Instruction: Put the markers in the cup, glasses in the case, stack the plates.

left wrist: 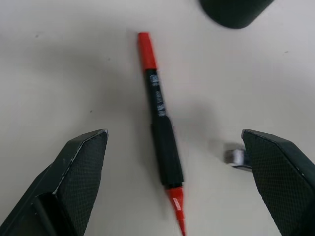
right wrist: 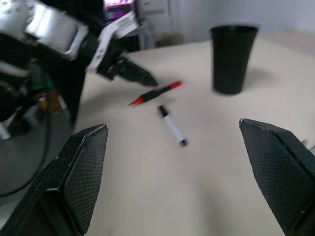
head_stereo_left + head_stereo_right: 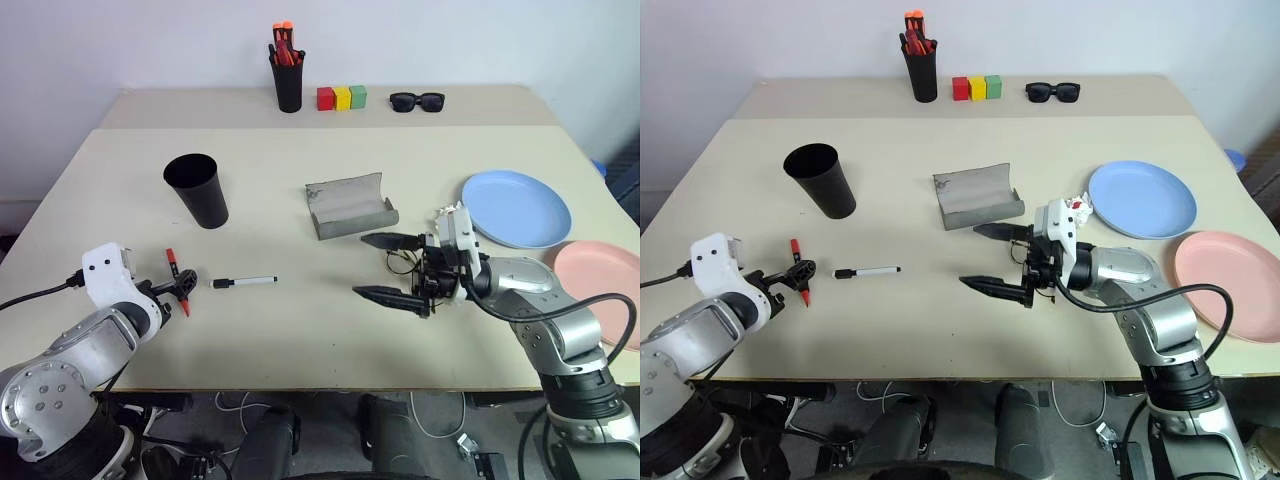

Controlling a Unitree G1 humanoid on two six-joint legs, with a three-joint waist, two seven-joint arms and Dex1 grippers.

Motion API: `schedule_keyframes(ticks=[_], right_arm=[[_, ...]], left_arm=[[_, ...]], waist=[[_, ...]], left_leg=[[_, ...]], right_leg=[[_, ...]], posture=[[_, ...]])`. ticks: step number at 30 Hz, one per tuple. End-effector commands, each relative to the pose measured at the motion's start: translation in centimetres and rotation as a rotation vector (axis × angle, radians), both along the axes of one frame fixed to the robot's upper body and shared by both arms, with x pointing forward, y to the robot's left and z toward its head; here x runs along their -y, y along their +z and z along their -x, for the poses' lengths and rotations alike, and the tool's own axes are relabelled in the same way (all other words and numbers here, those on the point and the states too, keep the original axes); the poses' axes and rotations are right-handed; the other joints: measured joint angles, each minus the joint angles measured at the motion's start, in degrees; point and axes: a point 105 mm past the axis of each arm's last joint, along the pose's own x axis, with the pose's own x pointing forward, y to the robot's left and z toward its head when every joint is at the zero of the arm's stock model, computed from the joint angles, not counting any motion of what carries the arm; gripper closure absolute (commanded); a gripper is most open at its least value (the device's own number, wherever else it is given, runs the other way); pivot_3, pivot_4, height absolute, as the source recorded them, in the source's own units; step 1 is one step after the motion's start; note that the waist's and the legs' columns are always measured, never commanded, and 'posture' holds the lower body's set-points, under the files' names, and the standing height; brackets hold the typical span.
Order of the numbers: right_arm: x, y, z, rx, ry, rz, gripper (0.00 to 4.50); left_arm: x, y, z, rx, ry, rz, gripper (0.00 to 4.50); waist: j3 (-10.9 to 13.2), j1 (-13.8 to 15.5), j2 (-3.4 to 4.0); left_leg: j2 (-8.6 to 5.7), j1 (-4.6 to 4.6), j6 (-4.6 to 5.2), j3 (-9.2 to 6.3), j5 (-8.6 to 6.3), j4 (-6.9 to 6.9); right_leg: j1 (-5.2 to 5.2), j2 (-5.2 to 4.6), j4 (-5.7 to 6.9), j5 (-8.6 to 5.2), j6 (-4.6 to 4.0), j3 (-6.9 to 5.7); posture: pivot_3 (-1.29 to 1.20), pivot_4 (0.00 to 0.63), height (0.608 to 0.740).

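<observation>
The red marker [image 3: 174,272] lies on the table's near left. My left gripper [image 3: 178,289] hangs open just over it, and the marker [image 1: 161,129] sits between the two fingers without touching either. The white marker with a black cap [image 3: 245,282] lies just to its right. Behind them stands the wide black cup [image 3: 198,188]. The grey case [image 3: 348,205] lies open mid-table. My right gripper [image 3: 372,267] is open, points left and holds nothing. The wire-frame glasses [image 3: 399,262] lie partly hidden behind it. The blue plate [image 3: 515,208] and pink plate [image 3: 600,280] lie side by side at the right.
On the far table stand a slim black pen cup with red-orange pens [image 3: 288,75], three coloured blocks [image 3: 342,97] and black sunglasses [image 3: 417,101]. The pink plate lies close to the table's right edge.
</observation>
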Motion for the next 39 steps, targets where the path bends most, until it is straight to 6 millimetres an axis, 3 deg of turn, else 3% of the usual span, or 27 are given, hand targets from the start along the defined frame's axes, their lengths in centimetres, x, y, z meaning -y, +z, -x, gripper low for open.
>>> schedule_keyframes(ticks=[1, 8, 11, 13, 25, 28, 31, 32, 35, 39], right_arm=[[0.1, 1.4, 0.5, 0.058, 0.020, -0.014, 0.15], [0.2, 1.3, 0.4, 0.075, 0.007, -0.001, 0.15], [0.3, 1.3, 0.4, 0.075, 0.003, 0.000, 0.00], [0.3, 1.2, 0.4, 0.073, -0.001, 0.000, 0.00], [0.2, 1.2, 0.1, 0.083, -0.010, -0.003, 0.00], [0.3, 1.0, 0.1, 0.076, -0.016, -0.001, 0.00], [0.5, 1.1, 0.0, 0.079, -0.022, 0.003, 0.00], [0.5, 1.2, -0.1, 0.079, -0.023, 0.003, 0.00], [0.6, 1.3, -0.2, 0.084, -0.029, 0.003, 0.00], [0.8, 1.2, -0.3, 0.085, -0.038, 0.009, 0.00]], left_arm=[[0.8, 0.0, -0.5, -0.012, -0.022, -0.005, 0.00], [1.0, -0.4, -1.0, -0.033, -0.019, 0.001, 0.00], [1.1, -0.4, -1.0, -0.034, -0.017, -0.004, 0.89], [0.8, -0.3, -0.9, -0.030, 0.006, -0.013, 1.78], [1.1, -1.4, -1.0, -0.044, 0.036, 0.091, 1.78], [1.2, -1.4, -1.3, -0.042, 0.053, 0.120, 2.61], [1.4, -1.7, -1.3, -0.053, 0.057, 0.132, 4.16], [1.5, -1.7, -1.3, -0.057, 0.053, 0.128, 4.48], [1.4, -1.8, -1.3, -0.068, 0.054, 0.110, 4.48], [0.4, -0.2, -1.2, -0.026, 0.028, -0.014, 4.48]], waist=[[0.00, 0.07, 0.00], [0.00, 0.17, 0.00], [0.00, 0.38, -0.01], [0.00, 0.63, -0.01], [0.00, 1.03, -0.01], [0.00, 1.08, -0.02], [0.00, 1.05, -0.04], [0.00, 1.05, -0.04], [0.00, 1.05, -0.04], [0.01, 0.94, -0.04]], left_leg=[[0.00, 0.00, 0.00, 0.01, 0.00, 0.01], [0.00, 0.01, -0.01, 0.01, -0.01, 0.00], [0.00, 0.01, -0.01, 0.01, -0.01, 0.00], [0.00, 0.01, -0.01, 0.01, -0.01, 0.00], [0.00, 0.01, -0.01, 0.01, -0.01, 0.00], [0.00, 0.01, -0.01, 0.01, -0.01, 0.01], [0.00, 0.00, -0.01, 0.01, -0.01, 0.02], [0.00, 0.02, -0.01, 0.02, -0.01, 0.01], [0.00, 0.02, -0.02, 0.01, -0.01, 0.01], [0.00, 0.02, -0.02, 0.01, -0.01, 0.01]], right_leg=[[0.00, 0.00, 0.00, 0.00, 0.00, 0.00], [0.00, 0.00, 0.00, 0.00, 0.01, 0.00], [0.00, 0.00, 0.00, -0.01, 0.01, 0.00], [0.00, 0.00, 0.00, -0.01, 0.01, 0.00], [0.01, 0.00, -0.03, -0.02, 0.03, 0.00], [0.02, 0.00, -0.02, -0.04, 0.07, -0.01], [0.04, 0.00, -0.05, -0.03, 0.06, -0.01], [0.04, 0.00, -0.05, -0.03, 0.05, 0.00], [0.04, 0.00, -0.04, -0.03, 0.06, -0.01], [0.03, 0.00, -0.04, -0.03, 0.06, -0.01]], posture=[[0.00, 0.150, 0.740], [0.00, 0.150, 0.740], [0.00, 0.150, 0.740], [0.00, 0.150, 0.740], [0.00, 0.150, 0.740], [0.00, 0.150, 0.740], [0.00, 0.150, 0.740], [0.00, 0.150, 0.740], [0.00, 0.150, 0.740], [0.00, 0.150, 0.740]])
